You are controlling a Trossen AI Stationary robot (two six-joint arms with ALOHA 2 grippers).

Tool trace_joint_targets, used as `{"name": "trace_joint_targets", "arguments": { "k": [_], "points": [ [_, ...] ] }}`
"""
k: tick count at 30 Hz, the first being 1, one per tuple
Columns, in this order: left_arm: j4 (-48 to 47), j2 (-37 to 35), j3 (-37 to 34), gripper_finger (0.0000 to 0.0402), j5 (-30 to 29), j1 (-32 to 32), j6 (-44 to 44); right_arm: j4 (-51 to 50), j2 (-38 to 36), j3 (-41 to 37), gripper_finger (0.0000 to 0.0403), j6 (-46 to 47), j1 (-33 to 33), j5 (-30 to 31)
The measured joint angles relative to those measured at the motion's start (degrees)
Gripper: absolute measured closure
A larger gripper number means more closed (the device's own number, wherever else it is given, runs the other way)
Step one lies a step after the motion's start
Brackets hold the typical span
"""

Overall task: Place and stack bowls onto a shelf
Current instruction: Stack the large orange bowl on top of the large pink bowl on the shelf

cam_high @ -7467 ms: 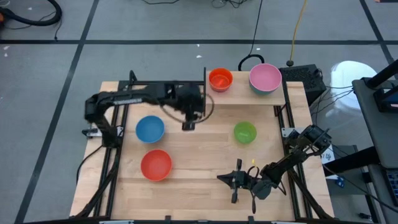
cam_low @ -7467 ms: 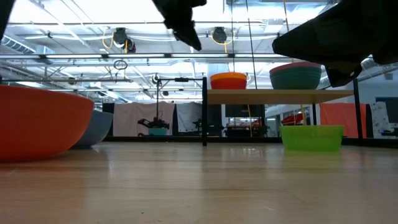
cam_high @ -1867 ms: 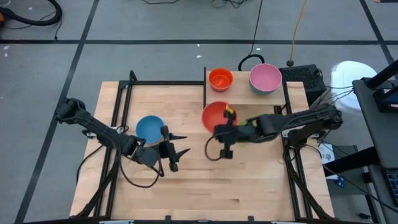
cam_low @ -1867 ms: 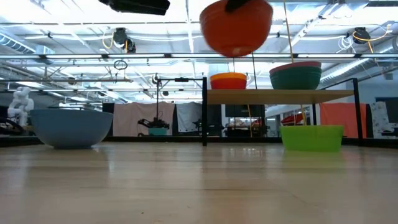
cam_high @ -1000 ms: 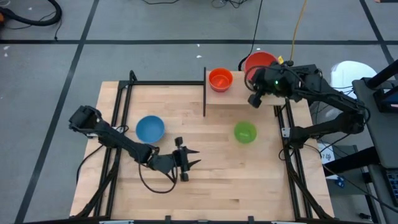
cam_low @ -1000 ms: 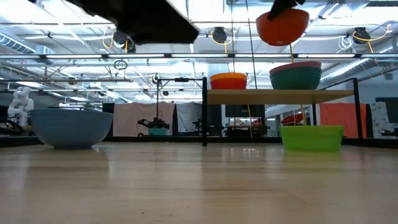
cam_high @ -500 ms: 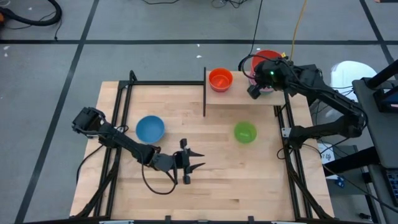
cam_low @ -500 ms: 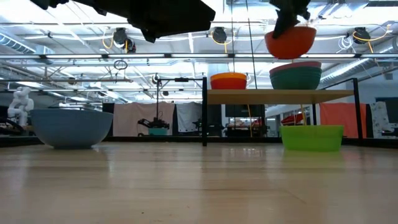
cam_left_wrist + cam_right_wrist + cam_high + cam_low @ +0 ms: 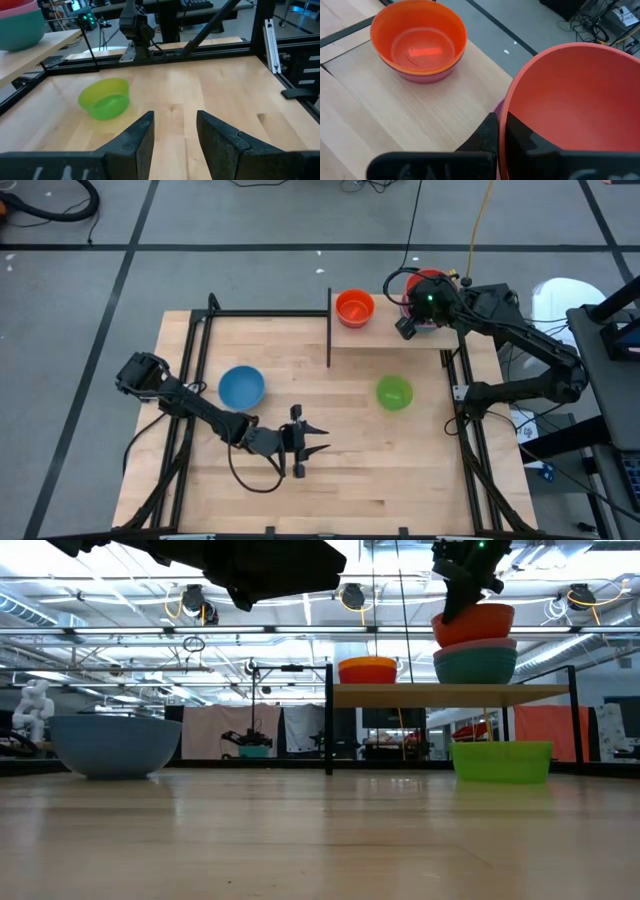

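Note:
A red bowl sits on top of a pink bowl and a teal bowl at the right end of the shelf. My right gripper is shut on the red bowl; in the high view the arm hides most of that bowl. An orange bowl is nested in another bowl at the shelf's left end. A blue bowl and a lime green bowl stand on the table. My left gripper hangs open over the table's near middle, touching nothing. My right gripper pinches the red bowl's rim, with one finger inside the bowl and the other outside it. The fingers slant down from above. The bowl stands mouth up, a little tilted, its bottom in the pink bowl below.
A thin dark upright panel closes the shelf's left end. Black frame rails run along the table's left and right sides. In the left wrist view the green bowl lies ahead of the open fingers, with bare wood around it.
My right gripper has come up with the red bowl and moved far back to the shelf. The bowl hung clear above the pink and teal stack a second ago and now sits in it. The gripper has stayed shut on the rim.

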Motion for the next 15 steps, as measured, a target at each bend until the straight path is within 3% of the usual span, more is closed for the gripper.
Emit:
{"name": "trace_joint_targets", "arguments": {
  "k": [15],
  "points": [
    [-0.8,0.0,0.0,0.025,0.0,0.02,-0.42,-0.24,-0.01,-0.05,0.0376,2.14,0.0,-0.08]
  ]
}}
